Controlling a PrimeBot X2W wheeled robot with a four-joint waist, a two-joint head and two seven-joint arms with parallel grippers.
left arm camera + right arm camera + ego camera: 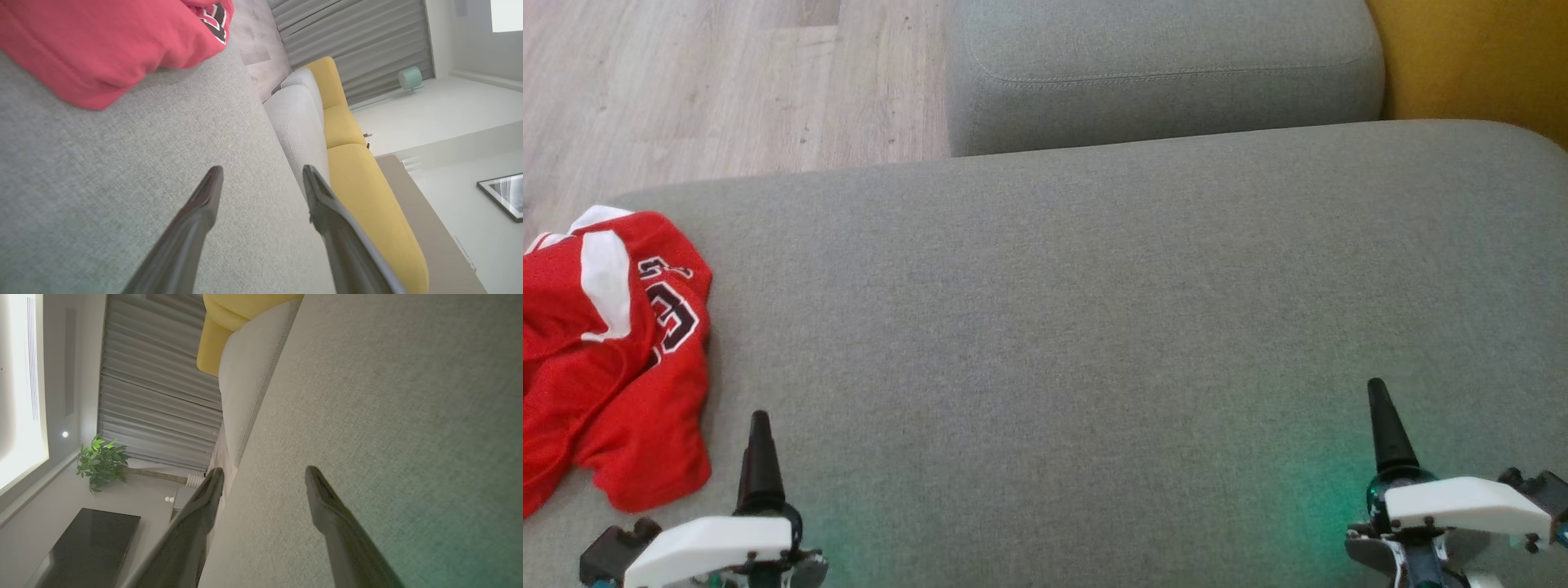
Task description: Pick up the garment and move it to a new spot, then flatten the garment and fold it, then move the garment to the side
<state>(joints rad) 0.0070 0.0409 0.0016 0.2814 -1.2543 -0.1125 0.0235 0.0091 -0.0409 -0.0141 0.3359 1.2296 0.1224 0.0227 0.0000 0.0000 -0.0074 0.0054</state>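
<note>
Head view: one red garment (613, 351) on sofa (1054, 327); left hand (757, 441), right hand (1384, 425), both spread, empty

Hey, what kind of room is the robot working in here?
Most likely a living room, in a home or a staged one: a big grey sofa with yellow cushions, a potted plant beside pleated curtains, and a wood floor.

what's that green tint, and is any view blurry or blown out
Head view: green glow on the grey cushion near the left gripper and right gripper, stronger at right; left wrist view: jersey looks soft and pinkish; right wrist view: dim, ceiling light blown out.
</note>
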